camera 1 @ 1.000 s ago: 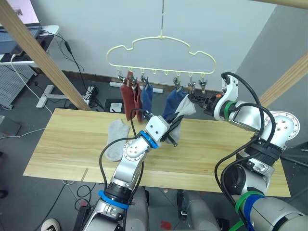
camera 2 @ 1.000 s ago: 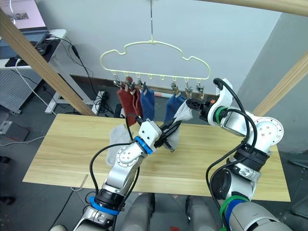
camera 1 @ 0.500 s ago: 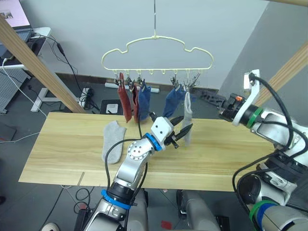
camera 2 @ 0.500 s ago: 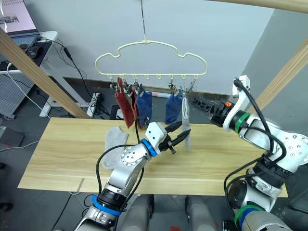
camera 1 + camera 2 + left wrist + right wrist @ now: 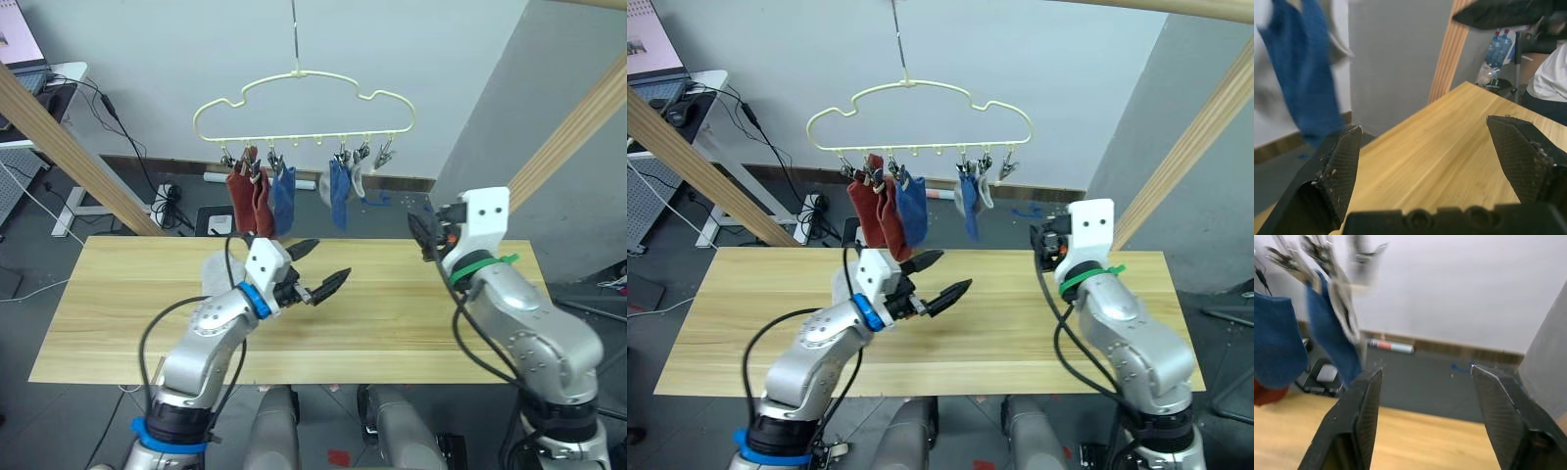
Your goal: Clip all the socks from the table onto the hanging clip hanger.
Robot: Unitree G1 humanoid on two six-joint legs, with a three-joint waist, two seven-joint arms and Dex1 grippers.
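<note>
**Both grippers hanging empty over the table, five socks on the hanger**

Left gripper (image 5: 318, 269) is hovering mid-frame in the left eye view with its two black fingers spread wide and nothing between them, well above the table (image 5: 411, 333). Right gripper (image 5: 428, 235) is sitting right of centre, near the table's far edge; its fingers are hard to make out from here. The clip hanger (image 5: 304, 108) is hanging in the upper middle of the frame. Two rust red socks (image 5: 247, 203) and a blue sock (image 5: 284, 199) are dangling from its left clips, while another blue sock (image 5: 338, 193) and a light grey sock (image 5: 357, 179) are hanging further right. One more grey sock (image 5: 214, 274) is lying on the table, partly hidden behind the left arm.

In the left wrist view, the left fingertips (image 5: 1334, 171) are standing far apart over bare wood, a blue sock blurring at upper left.

In the right wrist view, the right fingers (image 5: 1364, 416) are also standing well apart, empty, with blue socks and clips blurring at upper left.
</note>
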